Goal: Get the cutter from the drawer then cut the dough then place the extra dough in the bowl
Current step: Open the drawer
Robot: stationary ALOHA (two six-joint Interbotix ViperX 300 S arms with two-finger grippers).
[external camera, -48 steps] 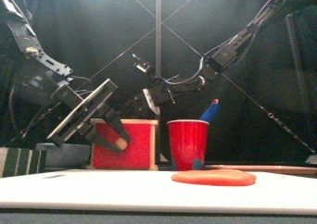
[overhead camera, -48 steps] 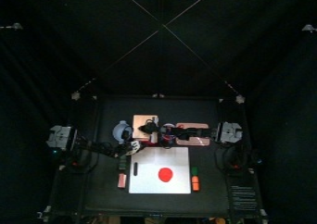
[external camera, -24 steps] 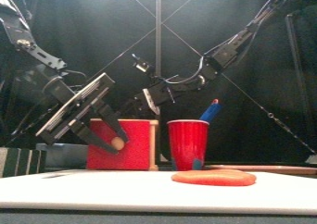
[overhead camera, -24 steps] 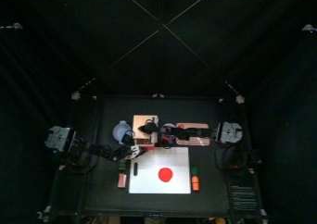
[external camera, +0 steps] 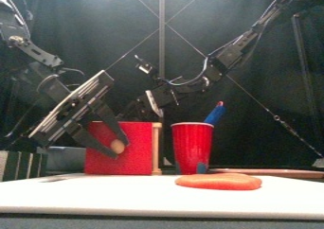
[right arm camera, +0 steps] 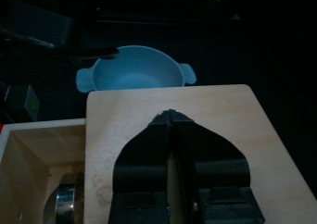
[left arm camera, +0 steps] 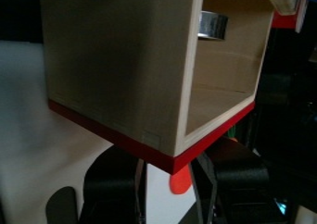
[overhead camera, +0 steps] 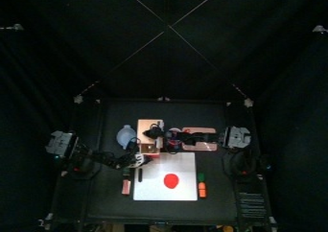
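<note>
The pale wooden box (right arm camera: 186, 112) stands at the back of the table, its drawer pulled out toward the front. My left gripper (external camera: 116, 140) is shut on the knob of the red drawer front (left arm camera: 148, 144). Inside the open drawer lies the round metal cutter (left arm camera: 213, 24). My right gripper (right arm camera: 175, 163) is shut, its tips pressing on the box's top. The flat red dough (external camera: 219, 181) rests on the white cutting board (external camera: 114, 193). The blue-grey bowl (right arm camera: 133, 68) sits left of the box.
A red cup (external camera: 192, 146) holding a blue toy knife (external camera: 215, 111) stands just right of the box. A pink tray (overhead camera: 201, 132) lies at the back right. Small red toys lie at the board's left edge (overhead camera: 126, 185) and right side (overhead camera: 202, 188).
My left gripper has drawn the red drawer front further out toward the table's front and left. The right gripper has stayed on the box's top.
</note>
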